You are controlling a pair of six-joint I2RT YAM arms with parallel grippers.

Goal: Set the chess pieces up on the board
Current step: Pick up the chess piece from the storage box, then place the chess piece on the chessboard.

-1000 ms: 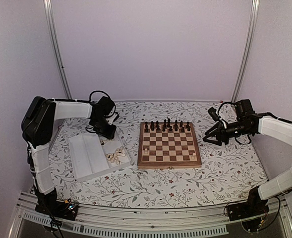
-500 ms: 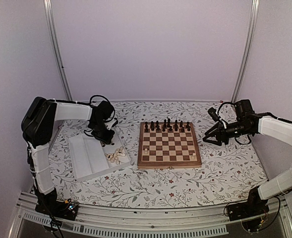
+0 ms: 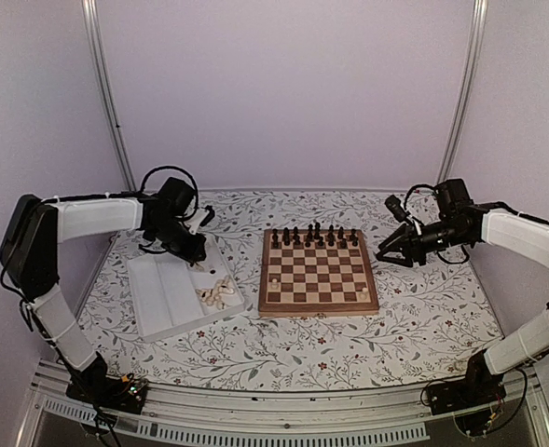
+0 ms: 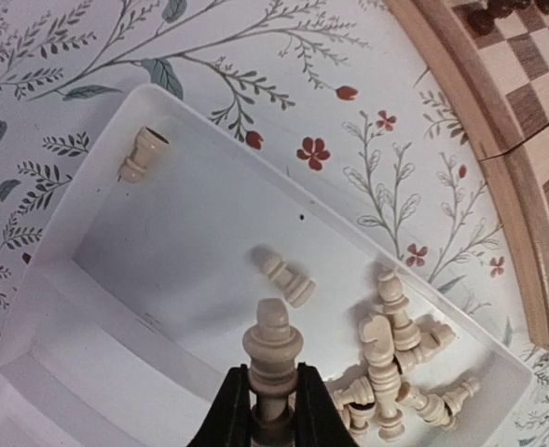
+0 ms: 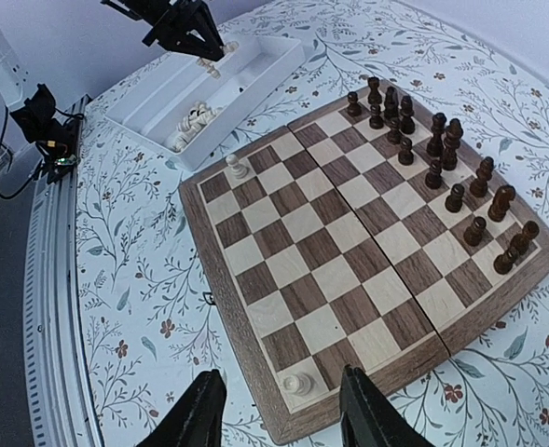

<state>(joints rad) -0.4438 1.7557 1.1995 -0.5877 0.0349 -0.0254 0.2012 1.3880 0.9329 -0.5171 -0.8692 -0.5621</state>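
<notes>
My left gripper (image 3: 197,255) hovers over the white tray's far right compartment. In the left wrist view the left gripper (image 4: 272,410) is shut on a pale cream chess piece (image 4: 272,349), gripped by its stem with the head pointing out. More pale pieces (image 4: 395,372) lie heaped in that compartment (image 3: 218,294), and two lie loose (image 4: 288,277) (image 4: 142,154). The board (image 3: 319,308) holds two pale pieces near its front corners (image 3: 273,277) (image 3: 362,292). My right gripper (image 3: 387,253) is open and empty, off the board's right edge; it also shows in the right wrist view (image 5: 279,414).
Dark chessmen (image 3: 314,236) fill the board's two far rows, also seen in the right wrist view (image 5: 432,149). The white compartment tray (image 3: 162,303) sits left of the board on the flowered cloth. Metal uprights stand at the back corners.
The left arm's elbow has swung out to the left and its wrist has shifted slightly left over the tray. The right gripper has edged a little toward the board.
</notes>
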